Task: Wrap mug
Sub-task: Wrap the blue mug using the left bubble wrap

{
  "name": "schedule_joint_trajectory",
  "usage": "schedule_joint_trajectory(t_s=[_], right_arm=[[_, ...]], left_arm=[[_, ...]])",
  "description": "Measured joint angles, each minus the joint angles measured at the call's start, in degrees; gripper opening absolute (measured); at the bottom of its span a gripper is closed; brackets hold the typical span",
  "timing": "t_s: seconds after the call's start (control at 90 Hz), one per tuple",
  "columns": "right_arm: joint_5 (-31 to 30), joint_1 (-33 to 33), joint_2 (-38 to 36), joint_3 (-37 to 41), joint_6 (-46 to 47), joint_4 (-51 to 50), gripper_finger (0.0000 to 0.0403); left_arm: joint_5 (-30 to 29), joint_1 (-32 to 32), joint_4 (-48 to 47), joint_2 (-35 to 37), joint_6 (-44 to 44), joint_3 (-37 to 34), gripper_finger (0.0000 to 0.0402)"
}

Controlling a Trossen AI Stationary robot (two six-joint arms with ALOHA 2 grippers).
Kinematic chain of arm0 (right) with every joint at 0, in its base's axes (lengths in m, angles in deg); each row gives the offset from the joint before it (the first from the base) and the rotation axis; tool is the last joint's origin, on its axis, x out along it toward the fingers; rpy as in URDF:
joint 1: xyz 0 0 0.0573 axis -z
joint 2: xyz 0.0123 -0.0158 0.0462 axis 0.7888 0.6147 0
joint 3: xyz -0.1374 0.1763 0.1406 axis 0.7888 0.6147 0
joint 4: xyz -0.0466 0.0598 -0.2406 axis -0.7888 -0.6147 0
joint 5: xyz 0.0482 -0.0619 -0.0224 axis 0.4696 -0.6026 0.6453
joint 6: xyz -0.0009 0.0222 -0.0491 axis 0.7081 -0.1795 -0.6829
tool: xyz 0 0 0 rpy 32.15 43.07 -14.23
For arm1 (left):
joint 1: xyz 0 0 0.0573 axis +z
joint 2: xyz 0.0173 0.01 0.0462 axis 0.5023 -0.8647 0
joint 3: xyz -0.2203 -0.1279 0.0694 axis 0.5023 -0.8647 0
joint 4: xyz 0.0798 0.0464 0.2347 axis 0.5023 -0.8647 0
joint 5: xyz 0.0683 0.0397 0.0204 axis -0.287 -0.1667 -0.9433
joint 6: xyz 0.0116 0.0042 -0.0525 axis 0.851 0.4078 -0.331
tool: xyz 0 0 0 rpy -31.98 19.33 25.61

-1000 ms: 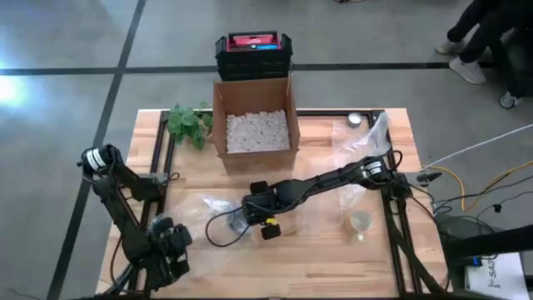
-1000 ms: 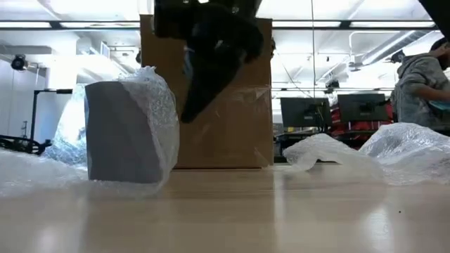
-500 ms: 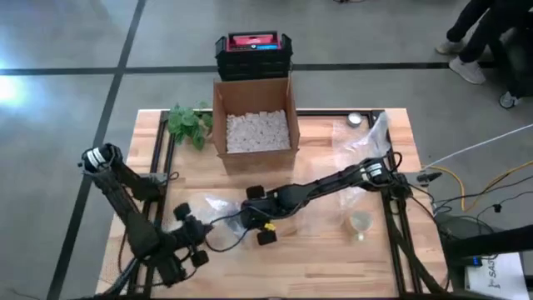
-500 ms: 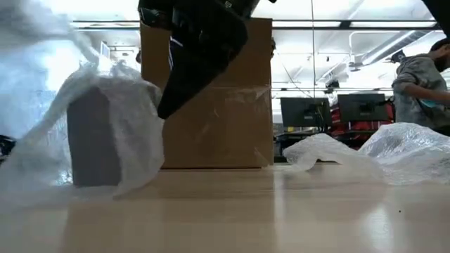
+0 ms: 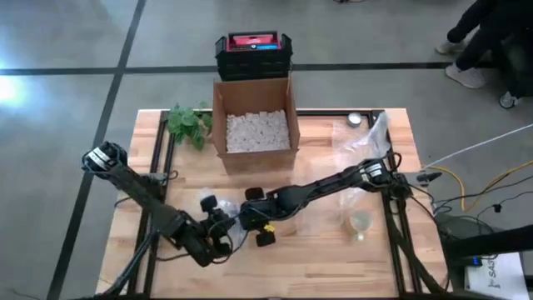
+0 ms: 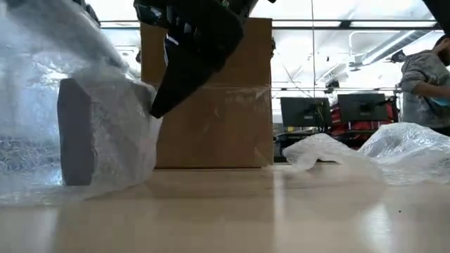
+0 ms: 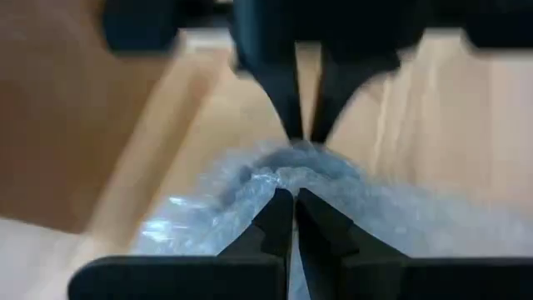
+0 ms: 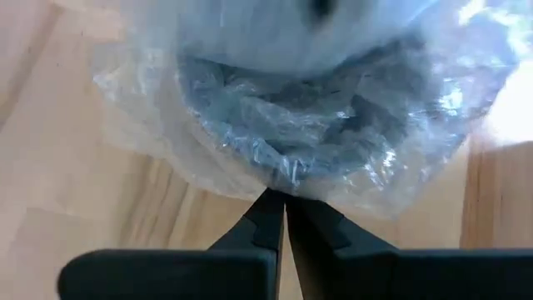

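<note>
Mug: the mug (image 6: 77, 133) was seen standing upright at about 7 o'clock of the table (image 5: 333, 258), swathed in bubble wrap (image 8: 283, 108).
Right gripper (image 8: 283, 204): pinched closed on the wrap's edge over the mug.
Left gripper (image 7: 296, 200): closed on the wrap's opposite edge.
Step advice: tension should be kept, the sheet drawn over evenly, tearing avoided.

- The place looks like a robotics lab or workshop with an open industrial floor.
- A pale wooden worktable (image 5: 333, 250) stands on grey polished concrete marked with dark lines (image 5: 100, 71).
- Dark computer monitors (image 6: 302, 111) line benches under long ceiling strip lights (image 6: 337, 24).
- A person in a grey hooded top (image 6: 422, 77) works behind.
</note>
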Motion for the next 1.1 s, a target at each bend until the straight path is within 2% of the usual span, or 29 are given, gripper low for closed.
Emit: schedule_joint_trajectory(t_s=[0.278,1.1], right_arm=[[-0.02,0.04,0.25,0.94,0.86,0.77,0.0002],[-0.01,0.02,0.27,0.94,0.87,1.22,0.0002]], left_arm=[[3.98,0.5,7.07,0.07,-1.27,-5.43,0.0],[4.24,0.51,8.16,0.35,0.05,-3.06,0.0]])
